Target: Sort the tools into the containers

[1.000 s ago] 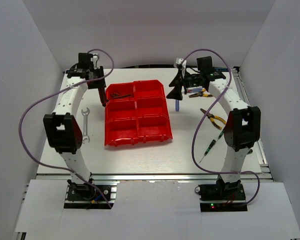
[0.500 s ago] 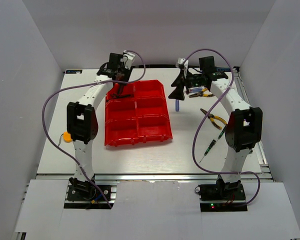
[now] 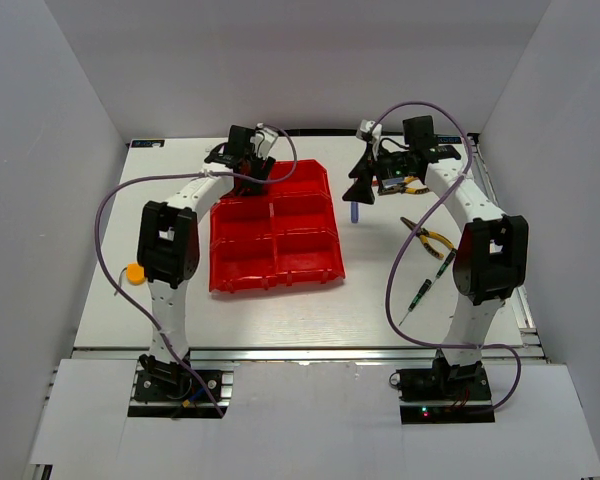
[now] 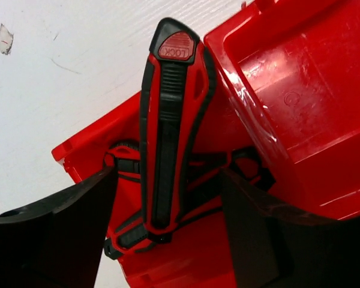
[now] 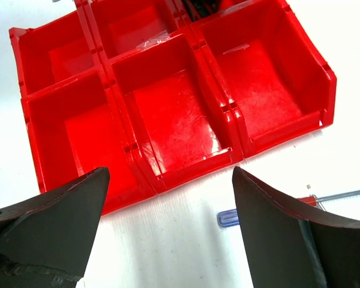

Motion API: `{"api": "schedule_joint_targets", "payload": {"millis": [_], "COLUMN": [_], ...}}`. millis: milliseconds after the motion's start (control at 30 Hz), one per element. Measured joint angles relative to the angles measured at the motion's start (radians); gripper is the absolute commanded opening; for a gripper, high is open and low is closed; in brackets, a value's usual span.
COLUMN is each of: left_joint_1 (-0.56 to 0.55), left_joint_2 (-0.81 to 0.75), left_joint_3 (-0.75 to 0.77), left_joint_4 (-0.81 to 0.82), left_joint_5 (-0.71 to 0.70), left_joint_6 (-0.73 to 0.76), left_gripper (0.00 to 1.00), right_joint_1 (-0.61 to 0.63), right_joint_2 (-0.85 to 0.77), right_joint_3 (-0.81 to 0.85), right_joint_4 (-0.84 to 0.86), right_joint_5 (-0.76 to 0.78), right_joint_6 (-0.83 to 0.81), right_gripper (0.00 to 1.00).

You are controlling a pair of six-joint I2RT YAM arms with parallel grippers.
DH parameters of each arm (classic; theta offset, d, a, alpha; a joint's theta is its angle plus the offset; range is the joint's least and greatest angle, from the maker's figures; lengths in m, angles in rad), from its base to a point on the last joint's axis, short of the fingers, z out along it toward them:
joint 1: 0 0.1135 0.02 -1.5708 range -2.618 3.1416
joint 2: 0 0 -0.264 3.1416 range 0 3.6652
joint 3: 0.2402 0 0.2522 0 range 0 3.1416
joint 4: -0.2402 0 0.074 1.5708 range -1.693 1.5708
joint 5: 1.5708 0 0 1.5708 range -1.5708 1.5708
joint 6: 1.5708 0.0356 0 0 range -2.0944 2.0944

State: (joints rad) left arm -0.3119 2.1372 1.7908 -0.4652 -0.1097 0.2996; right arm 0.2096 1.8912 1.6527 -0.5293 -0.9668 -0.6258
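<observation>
White tabletop (image 3: pixel 280 310) carries the red bins (image 3: pixel 276 236), whose upper-left bin holds the red-black-handled tool (image 4: pixel 168 120) between the left gripper's (image 4: pixel 168 173) spread jaws, so rise straight up without snagging it; right gripper (image 5: pixel 168 171) hangs wide open.

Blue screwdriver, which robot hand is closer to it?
Right. The right gripper hangs just above the blue screwdriver; the left gripper is over the red bins' far-left corner, away from it.
</observation>
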Motion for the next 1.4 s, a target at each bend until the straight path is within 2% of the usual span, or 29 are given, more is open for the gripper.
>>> {"api": "schedule_joint_targets", "payload": {"millis": [300, 500, 667, 867, 1100, 1200, 1400], "left_joint_1": [-0.025, -0.031, -0.028, 0.021, 0.229, 0.272, 0.292], "left_joint_2": [-0.103, -0.238, -0.393, -0.611, -0.835, -0.890, -0.916], "left_joint_3": [-0.062, -0.073, -0.168, -0.398, -0.624, -0.678, -0.733], "left_joint_4": [0.003, 0.014, 0.037, 0.045, 0.014, 0.002, -0.006], "left_joint_5": [-0.006, -0.006, -0.016, 0.000, 0.095, 0.123, 0.171], "left_joint_6": [-0.022, -0.065, -0.158, -0.364, -0.584, -0.637, -0.683], "left_gripper": [0.84, 0.90, 0.94, 0.96, 0.96, 0.96, 0.96], "right_joint_1": [-0.003, -0.012, -0.029, -0.048, -0.083, -0.127, -0.215], "right_joint_2": [-0.002, -0.021, -0.040, -0.052, -0.055, -0.060, -0.070], "right_joint_3": [0.000, -0.016, -0.017, -0.052, -0.158, -0.188, -0.269], "right_joint_4": [-0.029, -0.059, -0.082, -0.109, -0.161, -0.184, -0.201], "right_joint_5": [0.017, 0.030, 0.083, 0.278, 0.518, 0.593, 0.712], "right_joint_6": [-0.034, -0.058, -0.063, -0.067, -0.114, -0.171, -0.284], "right_gripper": [0.89, 0.89, 0.89, 0.89, 0.89, 0.90, 0.89]}}
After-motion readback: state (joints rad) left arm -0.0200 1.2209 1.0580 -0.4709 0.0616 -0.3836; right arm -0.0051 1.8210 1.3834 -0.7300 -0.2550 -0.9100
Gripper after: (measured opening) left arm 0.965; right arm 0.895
